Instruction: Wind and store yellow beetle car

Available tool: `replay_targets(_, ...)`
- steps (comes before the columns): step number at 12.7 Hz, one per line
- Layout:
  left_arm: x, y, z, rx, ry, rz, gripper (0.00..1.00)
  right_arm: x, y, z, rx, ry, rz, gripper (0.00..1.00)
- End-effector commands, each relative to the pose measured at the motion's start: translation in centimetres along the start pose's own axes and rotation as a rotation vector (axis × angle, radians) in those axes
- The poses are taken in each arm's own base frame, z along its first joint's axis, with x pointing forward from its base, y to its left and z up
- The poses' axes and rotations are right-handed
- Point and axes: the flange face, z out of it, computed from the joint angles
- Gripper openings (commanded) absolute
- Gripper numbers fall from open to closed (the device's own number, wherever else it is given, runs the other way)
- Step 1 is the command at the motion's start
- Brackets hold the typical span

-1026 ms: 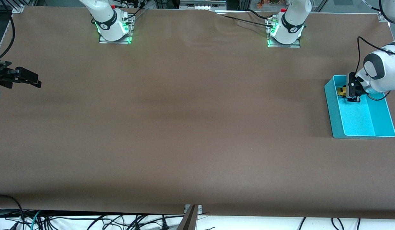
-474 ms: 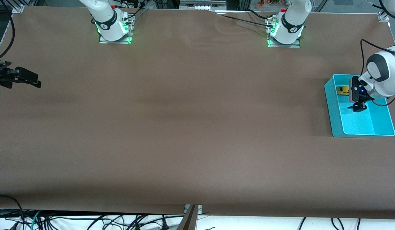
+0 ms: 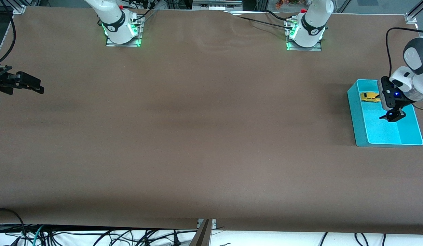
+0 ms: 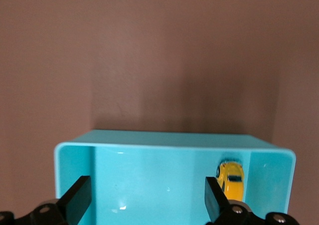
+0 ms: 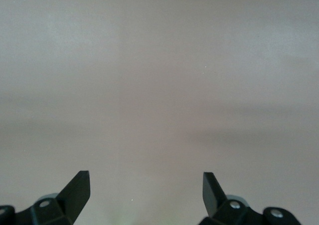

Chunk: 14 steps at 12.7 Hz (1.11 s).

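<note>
brown table (image 3: 198, 136), cyan bin (image 3: 356, 116) resting on it at the left arm's end

No text, label, brand, number or sign can be read anywhere here (the arm bases show only unreadable dark marks).

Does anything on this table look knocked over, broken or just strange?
Nothing stands out. The yellow beetle car sits upright on its wheels in the cyan bin, by the wall farthest from the front camera. The left tool hangs open over the bin; the right tool waits open at the table's right-arm end.
</note>
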Motion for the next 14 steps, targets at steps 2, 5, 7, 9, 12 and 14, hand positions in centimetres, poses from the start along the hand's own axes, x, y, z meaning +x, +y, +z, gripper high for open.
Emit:
replay_targets(2,3.4,-2.2,-5.0,-0.04,0.019,-0.333,1.0,-0.2,0.2,-0.1,0.012,0.007,0.006,1.0)
replay_targets(5,6.8,-2.0,-9.5,-0.043,0.003,-0.63,1.0,-0.1,0.4,0.1,0.013,0.003,0.007,1.0)
replay_targets(7,8.4,-1.6,-12.8,-0.075,-0.02,-0.759,1.0,0.0,0.5,0.2,0.013,0.001,0.009,1.0)
replay_targets(9,10.8,-0.3,-16.1,-0.083,-0.043,-0.873,1.0,0.0,0.4,0.2,0.013,0.001,0.007,1.0)
replay_targets(12,14.0,0.0,-18.7,-0.08,-0.061,-1.075,1.0,0.0,0.4,0.2,0.013,0.001,0.007,1.0)
replay_targets(14,15.9,-0.1,-19.8,-0.059,-0.055,-1.157,1.0,0.0,0.5,0.2,0.013,0.001,0.009,1.0)
